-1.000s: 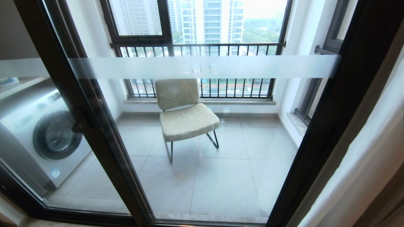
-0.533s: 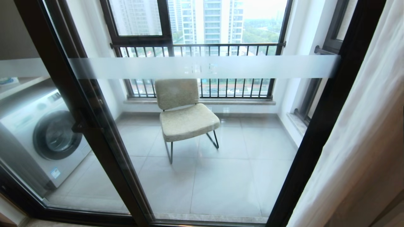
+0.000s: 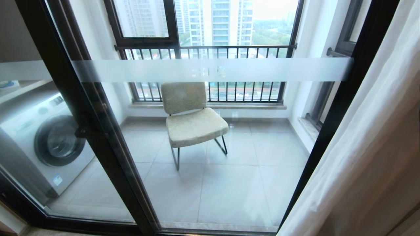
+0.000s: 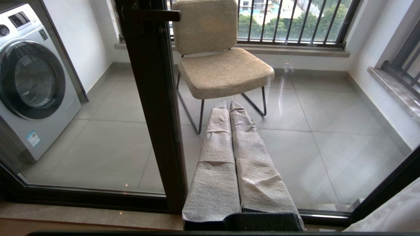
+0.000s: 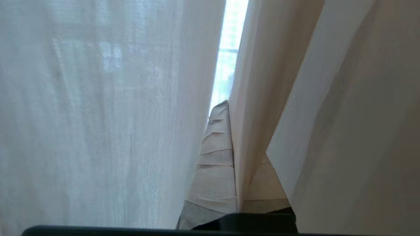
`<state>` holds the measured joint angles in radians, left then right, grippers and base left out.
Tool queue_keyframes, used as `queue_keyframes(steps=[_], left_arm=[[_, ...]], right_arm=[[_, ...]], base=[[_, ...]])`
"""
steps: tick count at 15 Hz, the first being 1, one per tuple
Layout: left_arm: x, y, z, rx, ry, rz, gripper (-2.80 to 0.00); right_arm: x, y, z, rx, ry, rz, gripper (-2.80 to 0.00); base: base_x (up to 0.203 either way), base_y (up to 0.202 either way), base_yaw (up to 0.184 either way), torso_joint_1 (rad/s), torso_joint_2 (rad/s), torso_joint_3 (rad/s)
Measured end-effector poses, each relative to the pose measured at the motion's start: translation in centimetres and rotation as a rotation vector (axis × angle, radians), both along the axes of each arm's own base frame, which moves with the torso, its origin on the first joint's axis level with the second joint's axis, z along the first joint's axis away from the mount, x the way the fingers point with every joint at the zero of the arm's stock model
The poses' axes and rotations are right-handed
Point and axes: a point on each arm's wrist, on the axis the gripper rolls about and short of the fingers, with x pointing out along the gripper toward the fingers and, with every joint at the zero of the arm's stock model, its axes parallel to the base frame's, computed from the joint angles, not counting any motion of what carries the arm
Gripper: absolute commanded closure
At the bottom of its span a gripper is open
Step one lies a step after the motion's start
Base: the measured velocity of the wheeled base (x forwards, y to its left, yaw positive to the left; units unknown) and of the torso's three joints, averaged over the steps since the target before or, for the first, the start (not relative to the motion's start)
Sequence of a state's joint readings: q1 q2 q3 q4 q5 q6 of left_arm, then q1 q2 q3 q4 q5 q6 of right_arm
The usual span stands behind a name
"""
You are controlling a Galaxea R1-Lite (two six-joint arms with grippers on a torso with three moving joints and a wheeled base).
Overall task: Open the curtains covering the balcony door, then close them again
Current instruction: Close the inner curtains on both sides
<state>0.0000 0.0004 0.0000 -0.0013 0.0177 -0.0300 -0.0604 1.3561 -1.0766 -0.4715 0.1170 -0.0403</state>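
The white front-loading washing machine (image 3: 46, 141) is seen at nine o'clock in the head view, cut off by the frame edge and partly masked by the dark-brown framed glass balcony door (image 3: 98, 131), whose frosted white band (image 3: 210, 69) is stretched across the panes toward twelve o'clock. A beige upholstered chair on thin black metal legs (image 3: 192, 118) is set at the centre on the grey tiled balcony floor (image 3: 229, 183), with the black barred railing (image 3: 206, 52) behind it. The sheer white and thick beige pleated curtains (image 3: 367, 147) are gathered from three to five o'clock, overlapping the door's right frame; their lower hem is cut off. Neither arm is shown in the head view.

In the left wrist view, the left gripper (image 4: 229, 106), wrapped in grey cloth, is held short of the glass with its jaws pressed together and nothing between them. In the right wrist view, the right gripper (image 5: 226, 108) is buried among the curtain folds; one finger (image 5: 216, 147) is exposed, the other is largely hidden behind a fold, and a fold of curtain is pinched between the jaws.
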Motion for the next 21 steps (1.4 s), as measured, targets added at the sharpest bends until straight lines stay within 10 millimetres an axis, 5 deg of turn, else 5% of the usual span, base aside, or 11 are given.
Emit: queue_keyframes(steps=[21], left_arm=[[0.0,0.0,0.0,0.0,0.0,0.0,0.0]], right_arm=[[0.94,0.18,-0.67,0.027,0.036,-0.116,0.0]], base=[[0.0,0.0,0.0,0.0,0.0,0.0]])
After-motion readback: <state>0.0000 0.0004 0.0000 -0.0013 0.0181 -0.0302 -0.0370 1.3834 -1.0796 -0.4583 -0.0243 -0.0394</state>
